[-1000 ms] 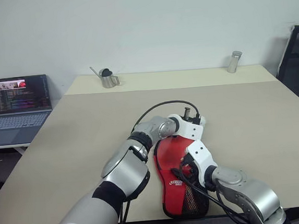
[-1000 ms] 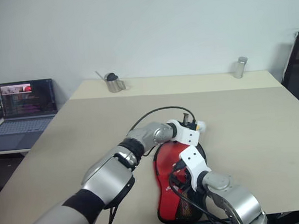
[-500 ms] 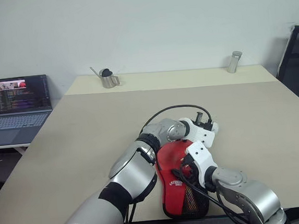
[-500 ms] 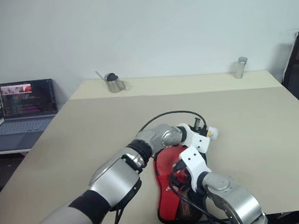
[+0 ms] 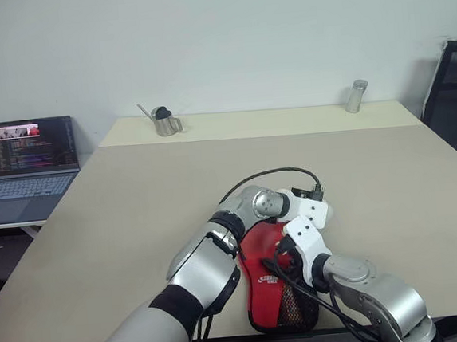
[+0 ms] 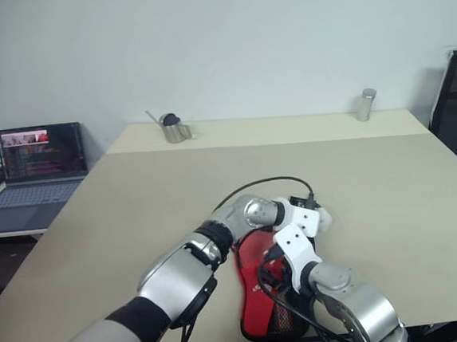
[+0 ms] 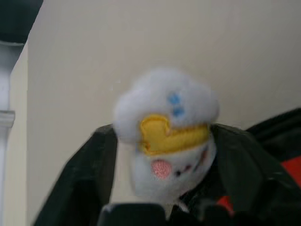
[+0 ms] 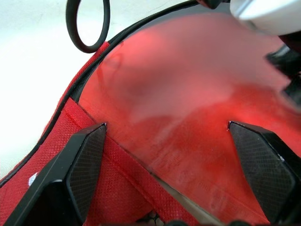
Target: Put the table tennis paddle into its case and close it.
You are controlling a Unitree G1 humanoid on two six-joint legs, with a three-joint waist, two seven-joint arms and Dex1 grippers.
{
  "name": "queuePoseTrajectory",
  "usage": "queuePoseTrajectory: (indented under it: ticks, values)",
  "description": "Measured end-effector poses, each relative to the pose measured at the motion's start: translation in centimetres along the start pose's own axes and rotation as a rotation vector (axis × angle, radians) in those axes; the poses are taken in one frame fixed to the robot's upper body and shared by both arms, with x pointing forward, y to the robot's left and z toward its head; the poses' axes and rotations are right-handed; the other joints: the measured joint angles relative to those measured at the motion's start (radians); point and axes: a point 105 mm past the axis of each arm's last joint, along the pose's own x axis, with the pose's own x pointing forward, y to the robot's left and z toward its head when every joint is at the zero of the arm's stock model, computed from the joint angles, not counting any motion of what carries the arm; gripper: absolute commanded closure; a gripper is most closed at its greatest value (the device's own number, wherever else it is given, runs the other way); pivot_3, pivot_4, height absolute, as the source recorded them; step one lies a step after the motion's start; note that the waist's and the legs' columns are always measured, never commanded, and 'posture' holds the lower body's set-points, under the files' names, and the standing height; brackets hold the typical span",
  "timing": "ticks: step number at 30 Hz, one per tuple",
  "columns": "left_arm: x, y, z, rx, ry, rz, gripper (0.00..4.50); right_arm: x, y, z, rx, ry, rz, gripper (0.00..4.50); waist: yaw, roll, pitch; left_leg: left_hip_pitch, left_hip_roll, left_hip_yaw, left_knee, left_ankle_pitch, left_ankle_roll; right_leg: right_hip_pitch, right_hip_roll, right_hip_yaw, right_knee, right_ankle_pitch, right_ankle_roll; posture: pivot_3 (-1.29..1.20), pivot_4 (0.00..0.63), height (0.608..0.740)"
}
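Case point(image 5: 274, 283) — red side up, near table edge, paddle presumably inside. Right gripper point(image 8: 176, 136) spread wide, pressing it. Left gripper point(image 7: 164, 160) — jaws apart around plush zipper charm point(image 7: 165, 136). Advice: regrip charm, follow the seam.

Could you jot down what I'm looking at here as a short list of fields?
Setting: beige table against a white wall
Main object: red case with black trim and a mesh pocket, lying at the near table edge
Left gripper: over the case's far end, a small white plush charm in front of its camera
Right gripper: open, fingers spread over the case's red fabric
Far edge: small metal watering can, metal cylinder
Side desk: open laptop
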Motion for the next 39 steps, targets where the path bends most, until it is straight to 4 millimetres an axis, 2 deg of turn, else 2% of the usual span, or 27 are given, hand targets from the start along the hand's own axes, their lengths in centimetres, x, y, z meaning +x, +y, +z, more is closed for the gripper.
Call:
queuePoseTrajectory:
  ticks: [3, 6, 14, 21, 23, 26, 31, 36, 39]
  values:
    - [-0.5, -0.3, -0.2, -0.035, -0.024, -0.027, 0.41, 0.1, 0.0, 0.2, -0.007, 0.001, 0.006, 0.0, -0.002, 0.0, 0.0, 0.001, 0.0, 0.0, 0.0, 0.0, 0.0, 0.0, 0.0, 0.0, 0.001, 0.0, 0.0, 0.0, 0.15, 0.74]
    - [-1.5, -0.2, -1.2, -0.062, -0.012, -0.022, 0.41, 0.3, 0.1, 0.3, -0.018, 0.002, 0.022, 0.0, -0.01, 0.0, 0.0, 0.001, 0.001, 0.0, 0.0, 0.0, 0.0, 0.0, 0.001, 0.001, 0.001, 0.0, 0.0, 0.0, 0.15, 0.74]
    - [-5.9, 1.1, -4.9, -0.122, 0.056, 0.062, 0.41, 0.4, -0.3, 0.6, -0.021, 0.0, 0.03, 0.0, -0.013, 0.0, 0.0, 0.001, 0.001, -0.001, 0.001, 0.0, 0.0, 0.0, 0.001, -0.003, 0.001, 0.0, 0.0, 0.0, 0.15, 0.74]
    - [-10.7, 3.5, -6.8, -0.341, -0.007, 0.229, 0.41, 0.1, -0.7, 0.8, 0.005, -0.007, 0.065, 0.0, -0.013, 0.0, 0.0, 0.0, 0.001, -0.003, 0.001, 0.0, 0.0, 0.0, 0.0, -0.007, 0.001, 0.001, -0.002, 0.0, 0.15, 0.74]
    - [-11.6, 3.0, -7.3, -0.444, -0.055, 0.239, 0.41, -0.1, -0.8, 1.0, 0.017, -0.011, 0.074, 0.0, -0.014, 0.0, 0.0, 0.0, 0.0, -0.003, 0.001, 0.0, 0.0, 0.0, 0.001, -0.007, 0.001, 0.002, -0.003, 0.0, 0.15, 0.74]
    - [-12.1, 0.8, -8.0, -0.611, -0.141, 0.2, 0.41, -0.7, -1.2, 1.0, 0.033, 0.002, 0.083, 0.0, -0.014, 0.0, 0.0, -0.001, 0.0, -0.003, 0.001, 0.0, 0.0, 0.0, 0.001, -0.008, 0.001, 0.003, -0.004, 0.0, 0.15, 0.74]
    - [-12.9, -1.8, -7.4, -0.692, -0.268, 0.126, 0.41, -2.4, -2.3, 1.3, 0.072, 0.019, 0.104, 0.0, -0.013, 0.001, 0.001, -0.002, 0.0, -0.004, 0.001, 0.0, 0.0, 0.0, -0.001, -0.007, 0.001, 0.003, -0.005, 0.0, 0.15, 0.74]
    - [-12.7, -3.7, -6.0, -0.735, -0.341, 0.102, 0.41, -5.3, -3.7, 4.4, 0.028, -0.059, 0.136, 0.0, -0.008, 0.002, 0.002, -0.002, 0.001, -0.005, 0.001, 0.0, 0.0, 0.0, -0.002, -0.005, 0.001, 0.003, -0.005, 0.0, 0.15, 0.74]
    - [-11.9, -5.1, -5.2, -0.758, -0.336, 0.069, 0.41, -7.2, -5.4, 6.1, -0.034, -0.087, 0.114, 0.0, -0.004, 0.003, 0.002, -0.002, 0.001, -0.006, 0.001, 0.0, 0.0, 0.0, -0.002, -0.005, 0.001, 0.003, -0.005, 0.0, 0.15, 0.74]
